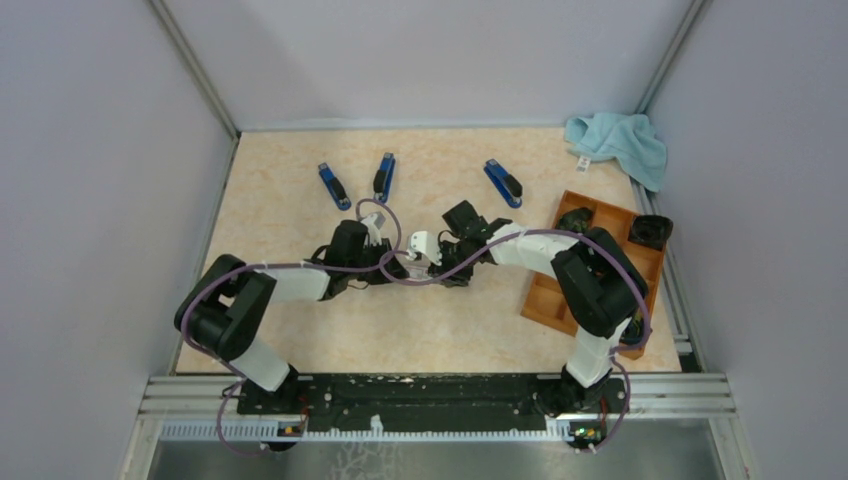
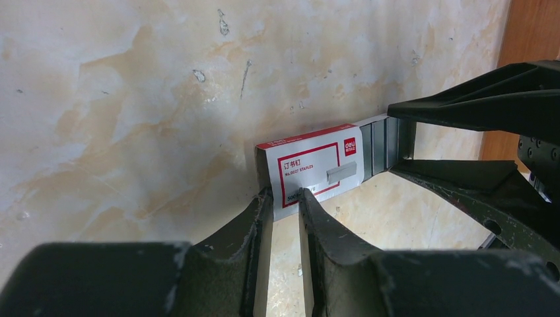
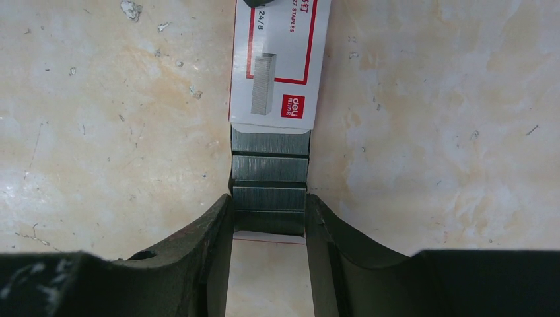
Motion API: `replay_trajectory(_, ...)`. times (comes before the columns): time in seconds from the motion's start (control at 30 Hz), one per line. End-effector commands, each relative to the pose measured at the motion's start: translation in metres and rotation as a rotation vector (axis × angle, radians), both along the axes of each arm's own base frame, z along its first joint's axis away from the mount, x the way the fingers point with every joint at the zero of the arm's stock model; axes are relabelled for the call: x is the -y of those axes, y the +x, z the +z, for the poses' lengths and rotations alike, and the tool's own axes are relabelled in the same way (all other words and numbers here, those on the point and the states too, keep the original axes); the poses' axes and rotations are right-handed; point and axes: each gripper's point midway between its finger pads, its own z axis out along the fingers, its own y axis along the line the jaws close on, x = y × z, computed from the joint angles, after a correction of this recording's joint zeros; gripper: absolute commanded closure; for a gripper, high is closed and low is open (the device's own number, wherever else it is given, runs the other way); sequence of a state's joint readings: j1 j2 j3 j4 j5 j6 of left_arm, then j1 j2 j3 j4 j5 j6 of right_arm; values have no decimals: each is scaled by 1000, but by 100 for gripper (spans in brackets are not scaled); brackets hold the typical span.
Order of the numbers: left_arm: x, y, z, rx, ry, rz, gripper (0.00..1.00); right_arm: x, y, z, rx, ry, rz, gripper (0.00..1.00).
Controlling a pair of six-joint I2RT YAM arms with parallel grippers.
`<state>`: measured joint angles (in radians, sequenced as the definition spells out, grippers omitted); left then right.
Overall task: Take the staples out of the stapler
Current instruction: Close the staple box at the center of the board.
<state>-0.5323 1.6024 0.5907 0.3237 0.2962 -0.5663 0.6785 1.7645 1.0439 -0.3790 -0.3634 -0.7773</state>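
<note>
A small white box with a red label (image 2: 310,168) hangs just above the table between both grippers. My left gripper (image 2: 285,195) is shut on the box's near corner. Grey staples (image 3: 269,168), several strips side by side, stick out of the box's open end (image 3: 280,59). My right gripper (image 3: 269,214) is shut on the outermost strips, with a white tray edge showing beneath them. In the top view the two grippers meet at the box (image 1: 420,244) in mid-table. Three blue-and-black staplers (image 1: 334,185) (image 1: 384,177) (image 1: 504,183) lie apart at the back, untouched.
A wooden tray (image 1: 545,292) with dark items stands at the right, under the right arm. A light blue cloth (image 1: 620,140) lies in the back right corner. Grey walls close in the table on three sides.
</note>
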Motion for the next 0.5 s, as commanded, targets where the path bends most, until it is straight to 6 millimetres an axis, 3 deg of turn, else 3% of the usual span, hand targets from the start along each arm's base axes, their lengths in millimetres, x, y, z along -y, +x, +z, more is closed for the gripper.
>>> replay_trajectory(0.0, -8, -16, -13, -62, 44, -6, 72, 0, -4, -11, -27, -16, -4, 66)
replay_trajectory(0.47, -1, -18, -13, -74, 15, -23, 72, -19, -4, -8, -52, 40, -39, 64)
